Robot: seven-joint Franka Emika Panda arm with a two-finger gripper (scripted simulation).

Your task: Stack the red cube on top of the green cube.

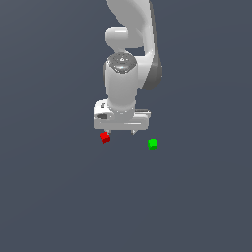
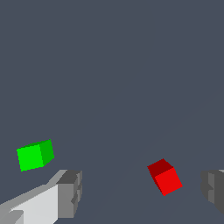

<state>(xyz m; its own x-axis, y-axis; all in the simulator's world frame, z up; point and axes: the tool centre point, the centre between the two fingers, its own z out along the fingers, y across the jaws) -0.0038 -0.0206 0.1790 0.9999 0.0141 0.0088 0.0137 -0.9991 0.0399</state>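
The red cube (image 1: 105,137) lies on the dark grey floor, just under the gripper's end on the exterior view's left. The green cube (image 1: 152,143) lies to its right, a short way off. My gripper (image 1: 121,132) hangs above the floor between the two cubes, closer to the red one. In the wrist view the red cube (image 2: 165,176) lies between the open fingertips, nearer one pad (image 2: 213,190), and the green cube (image 2: 35,154) sits outside the other finger (image 2: 70,192). The gripper (image 2: 141,192) is open and holds nothing.
The white arm (image 1: 129,59) rises behind the gripper. The floor (image 1: 59,197) is a plain dark grey surface with nothing else on it in view.
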